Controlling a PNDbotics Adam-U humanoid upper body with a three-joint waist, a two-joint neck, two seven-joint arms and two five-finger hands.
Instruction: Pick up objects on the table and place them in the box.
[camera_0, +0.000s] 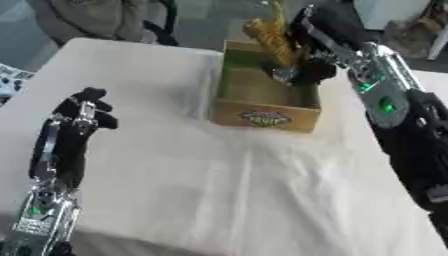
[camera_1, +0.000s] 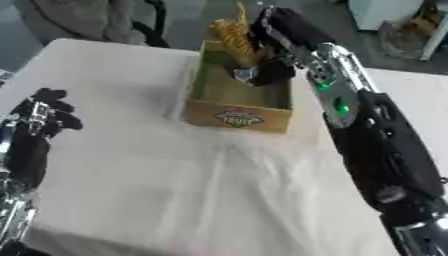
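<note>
The right hand (camera_0: 308, 62) hangs over the box (camera_0: 262, 117), fingers curled round a yellow ridged object (camera_0: 267, 37) standing upright above the far end; the left hand (camera_0: 80, 117) idles, fingers relaxed.

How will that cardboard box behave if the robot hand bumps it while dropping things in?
The cardboard box looks light with thin walls, so a bump would probably slide it along the white cloth. It sits low and wide, so tipping seems unlikely. The right robot hand is over its far end, where a knock could turn it.
</note>
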